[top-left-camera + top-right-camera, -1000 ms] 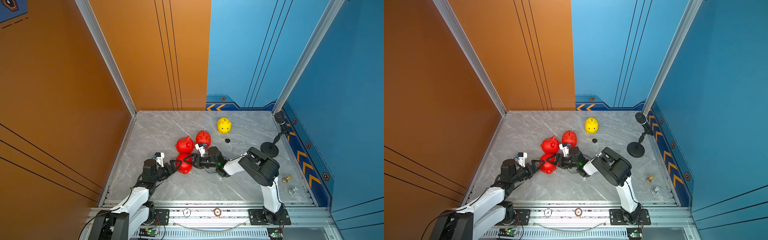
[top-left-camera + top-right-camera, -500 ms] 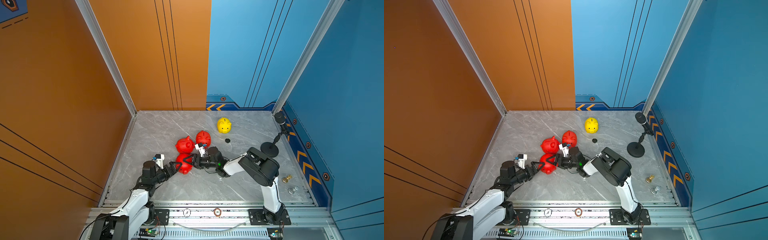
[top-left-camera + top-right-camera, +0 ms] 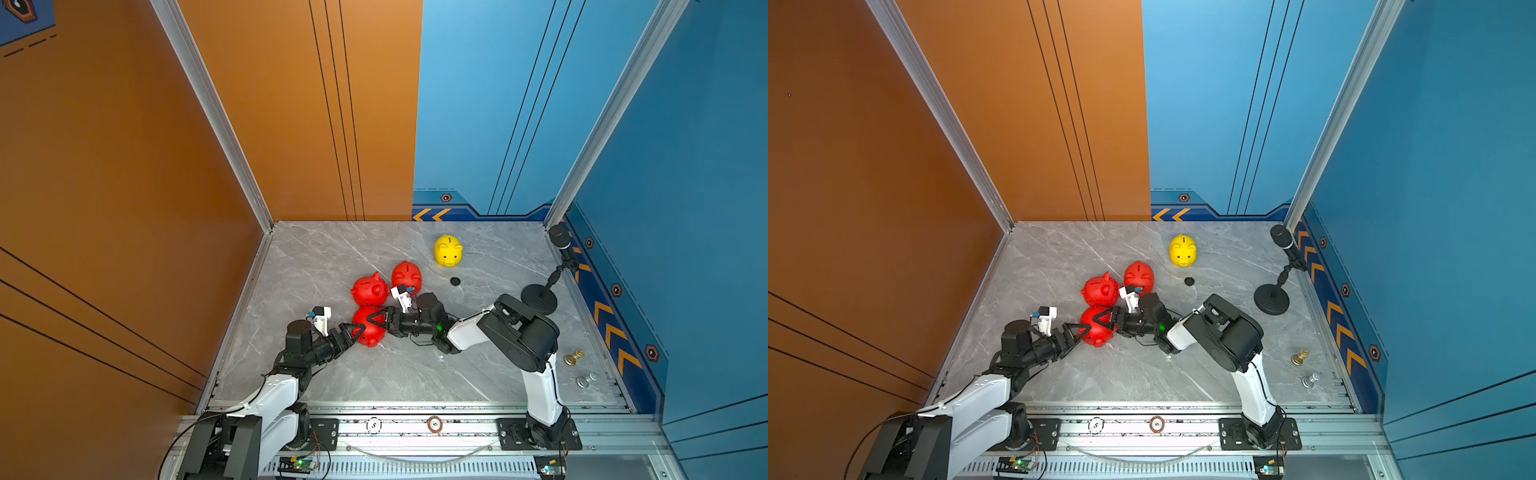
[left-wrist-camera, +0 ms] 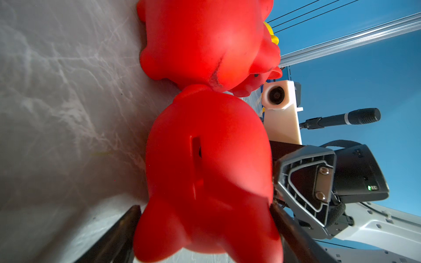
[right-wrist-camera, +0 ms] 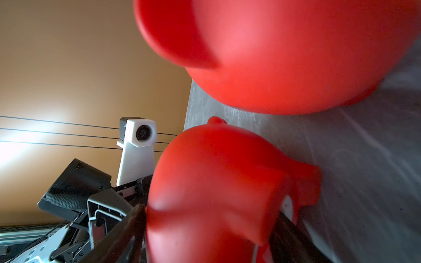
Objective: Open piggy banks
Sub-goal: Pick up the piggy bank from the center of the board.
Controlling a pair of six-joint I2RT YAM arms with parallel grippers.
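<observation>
While the left gripper (image 3: 356, 330) and right gripper (image 3: 376, 320) clamp opposite ends of the front red piggy bank (image 3: 372, 337), its light, glossy shell may slip.

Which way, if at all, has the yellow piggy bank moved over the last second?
No. The yellow piggy bank sits in the same spot on the table, just as far behind the small black plug as before.

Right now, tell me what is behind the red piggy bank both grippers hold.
Behind the gripped red bank sit a second red bank, touching it, and a third red bank, partly covered by the right wrist camera; farther back, the yellow bank.
</observation>
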